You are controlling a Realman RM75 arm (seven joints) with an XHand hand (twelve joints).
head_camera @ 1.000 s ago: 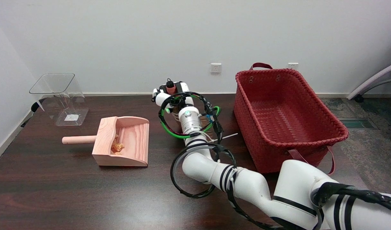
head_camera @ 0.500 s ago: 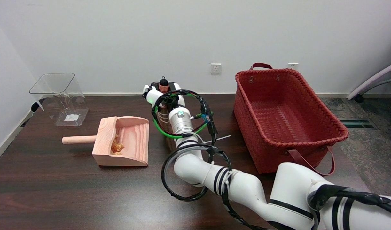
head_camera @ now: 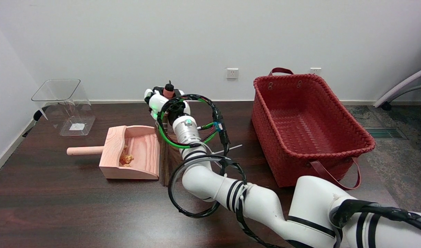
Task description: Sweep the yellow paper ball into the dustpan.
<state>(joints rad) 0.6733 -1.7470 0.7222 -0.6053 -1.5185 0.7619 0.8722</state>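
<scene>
The yellow paper ball (head_camera: 126,158) lies inside the pink wooden dustpan (head_camera: 143,144), against its back wall at the left. The dustpan's round handle (head_camera: 84,150) points left and its open mouth faces right. My right hand (head_camera: 161,102) reaches in from the lower right and grips a brush upright by its red ribbed handle (head_camera: 168,92). The brush's brown body (head_camera: 169,160) stands on the table right at the dustpan's open edge. Cables and the wrist hide most of the fingers.
A large red woven basket (head_camera: 334,144) stands at the right of the table. A clear plastic container (head_camera: 64,106) sits at the back left by the wall. The dark table (head_camera: 76,206) ends at the left wall; a chair base shows at the far right.
My right arm has carried the brush leftwards across the table, from midway between basket and dustpan up to the dustpan's mouth. The ball and the dustpan have stayed put.
</scene>
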